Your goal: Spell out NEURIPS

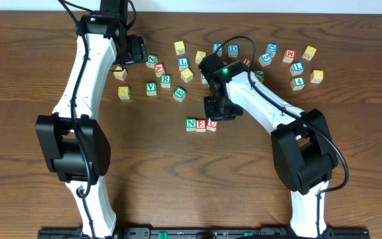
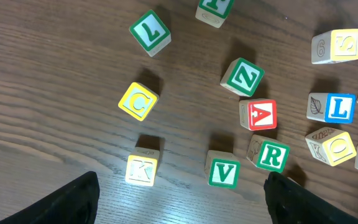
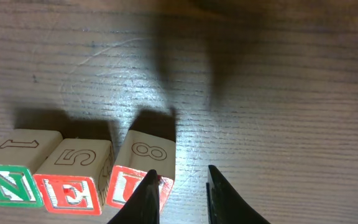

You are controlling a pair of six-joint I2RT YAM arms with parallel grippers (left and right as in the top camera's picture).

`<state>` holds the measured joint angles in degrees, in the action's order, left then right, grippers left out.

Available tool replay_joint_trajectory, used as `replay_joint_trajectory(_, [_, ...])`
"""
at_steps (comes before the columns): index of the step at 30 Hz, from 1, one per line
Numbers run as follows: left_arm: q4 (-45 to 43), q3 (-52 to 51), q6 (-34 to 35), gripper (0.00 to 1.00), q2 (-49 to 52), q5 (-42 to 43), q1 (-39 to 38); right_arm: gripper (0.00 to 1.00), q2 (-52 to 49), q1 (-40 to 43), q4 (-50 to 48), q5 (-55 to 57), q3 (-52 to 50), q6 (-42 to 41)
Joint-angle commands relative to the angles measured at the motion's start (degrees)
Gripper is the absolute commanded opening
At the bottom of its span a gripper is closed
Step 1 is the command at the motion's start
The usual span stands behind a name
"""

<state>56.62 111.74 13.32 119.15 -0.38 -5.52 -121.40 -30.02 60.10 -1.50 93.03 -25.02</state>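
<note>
N (image 1: 191,123), E (image 1: 201,124) and U (image 1: 212,124) stand touching in a row near the middle of the table (image 1: 350,133), letters facing the near edge. That is three of the seven letters, so the step in hand looks like the end of setting U.

The right gripper (image 3: 181,177) hangs low at U's right end. Its jaws are narrow, with only bare wood between them, and one finger is against or just beside U's right edge; it holds nothing.

R (image 2: 272,155) comes next by my reckoning. It lies among the loose cubes, farther off and left of the row, tilted and just beside V (image 2: 224,173). The left gripper (image 2: 181,180) hovers there with jaws wide and empty, R under its right finger.

The next move calls for nudging U straight against E, then gripping R clear of V and setting it against U's right side.
</note>
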Motion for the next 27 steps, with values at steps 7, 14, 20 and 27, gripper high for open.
replay_joint_trajectory(7, [0.1, -0.6, 0.3, 0.84, 0.7, -0.9, 0.0, 0.22, -0.6, -0.2, -3.1, -0.6, -0.7, 3.5])
replay_joint_trajectory(14, [0.1, -0.6, 0.3, 0.84, 0.7, -0.9, 0.0, 0.22, -0.6, -1.6, -3.2, -0.6, -0.7, 6.5])
replay_joint_trajectory(20, [0.1, -0.6, 0.3, 0.84, 0.7, -0.9, 0.0, 0.23, -0.6, -2.8, -4.4, -0.6, -0.7, 8.0])
replay_joint_trajectory(27, [0.1, -0.6, 0.3, 0.84, 0.7, -0.9, 0.0, 0.23, -0.5, -2.1, -5.9, -0.6, -0.4, 7.9])
